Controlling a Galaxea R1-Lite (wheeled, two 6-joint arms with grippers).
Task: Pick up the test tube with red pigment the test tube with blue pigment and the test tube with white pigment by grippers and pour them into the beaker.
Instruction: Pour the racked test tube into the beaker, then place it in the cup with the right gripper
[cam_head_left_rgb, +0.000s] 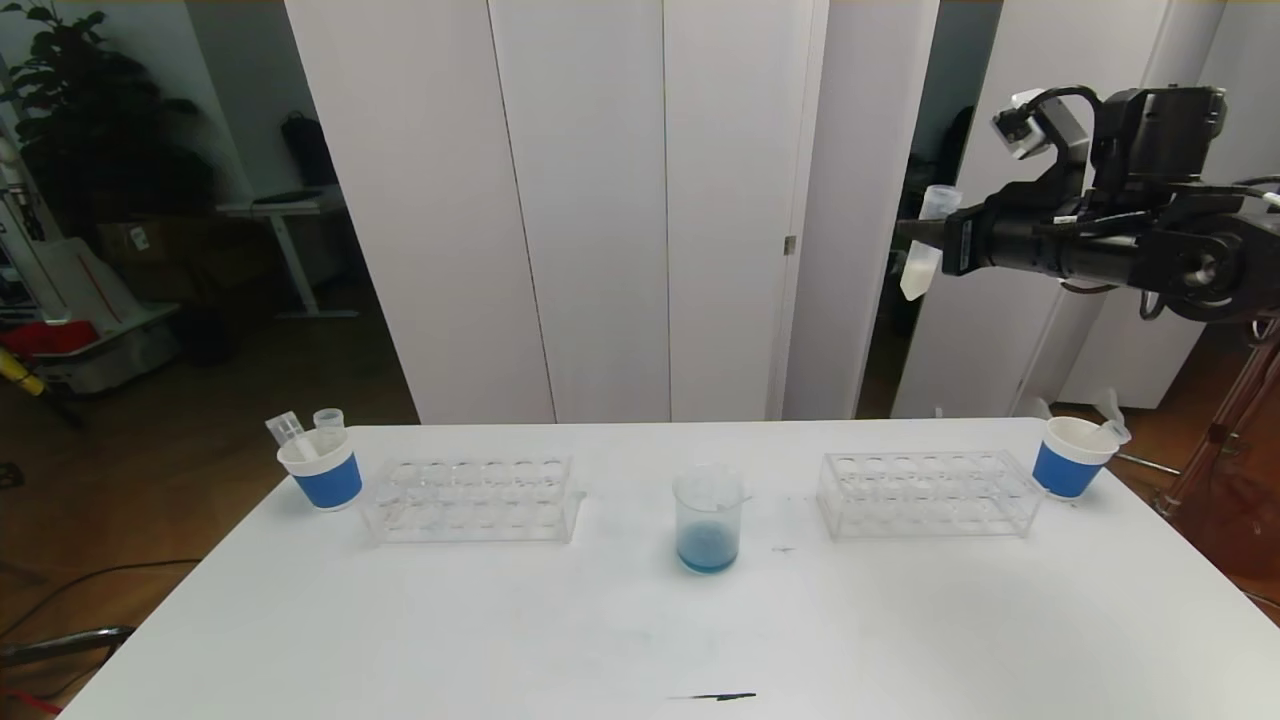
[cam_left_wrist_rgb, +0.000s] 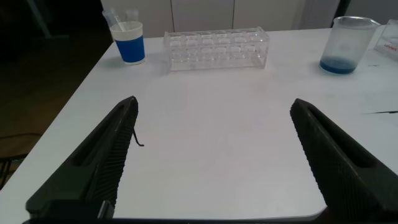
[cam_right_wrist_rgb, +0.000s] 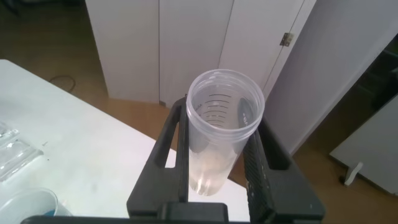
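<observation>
High above the table's right rear edge, my right gripper (cam_head_left_rgb: 926, 238) (cam_right_wrist_rgb: 221, 118) is shut on the test tube with white pigment (cam_head_left_rgb: 921, 265) (cam_right_wrist_rgb: 216, 149). The tube hangs nearly upright, mouth up, with whitish liquid at its bottom. The beaker (cam_head_left_rgb: 709, 520) (cam_left_wrist_rgb: 348, 43) stands mid-table, far below and left of the tube, holding a little blue liquid. My left gripper (cam_left_wrist_rgb: 214, 104) is open over bare table near the front left and holds nothing; the head view does not show it. The test tubes with red and blue pigment are out of view.
Two clear empty racks (cam_head_left_rgb: 470, 497) (cam_head_left_rgb: 925, 492) flank the beaker. A blue-and-white cup (cam_head_left_rgb: 322, 468) with two empty tubes stands at the back left, and another cup (cam_head_left_rgb: 1070, 455) at the back right. White cabinet doors rise behind the table.
</observation>
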